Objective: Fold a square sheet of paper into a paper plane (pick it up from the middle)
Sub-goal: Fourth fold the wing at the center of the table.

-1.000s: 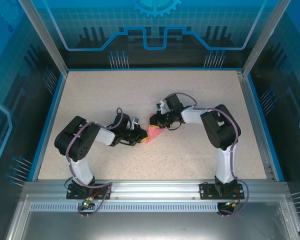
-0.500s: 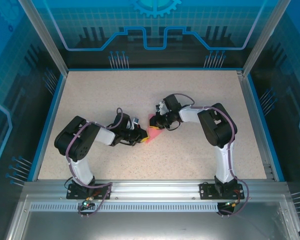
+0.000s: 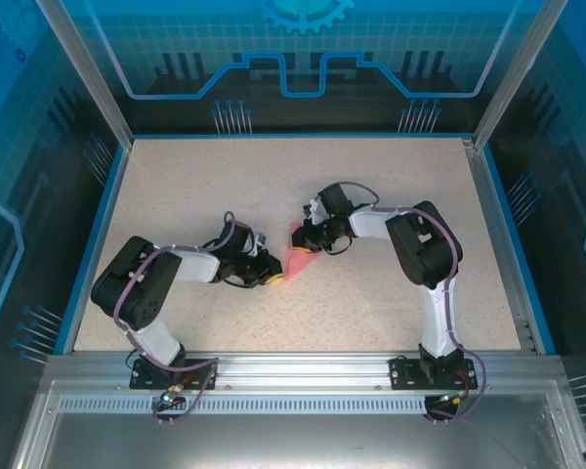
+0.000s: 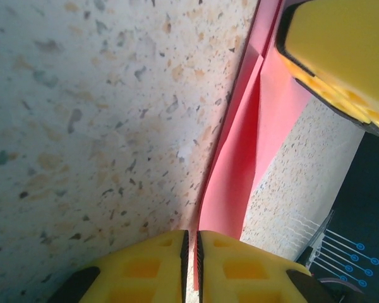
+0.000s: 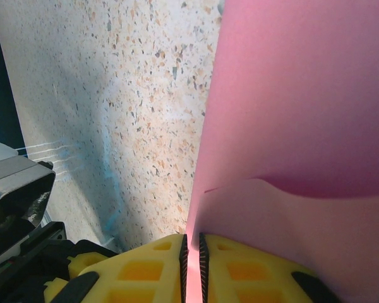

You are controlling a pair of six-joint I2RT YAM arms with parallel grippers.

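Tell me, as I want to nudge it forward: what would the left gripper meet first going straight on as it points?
The folded pink paper, right at the fingertips of the left gripper. Farther on, off to one side, a yellow finger of the right gripper probably follows; depth is unclear.

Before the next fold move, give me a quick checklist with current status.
1. Right fingers pinching the pink-red folded paper sheet: ok, its edge sits in their slit.
2. Left fingers pinching the paper: ok, its edge runs into their narrow slit.
3. The two pairs of fingers clear of each other: ok, they sit at opposite ends of the paper.
4. Folds pressed flat: not ok, one layer bows up near the right fingers.
5. Paper resting on the speckled beige table: cannot tell.
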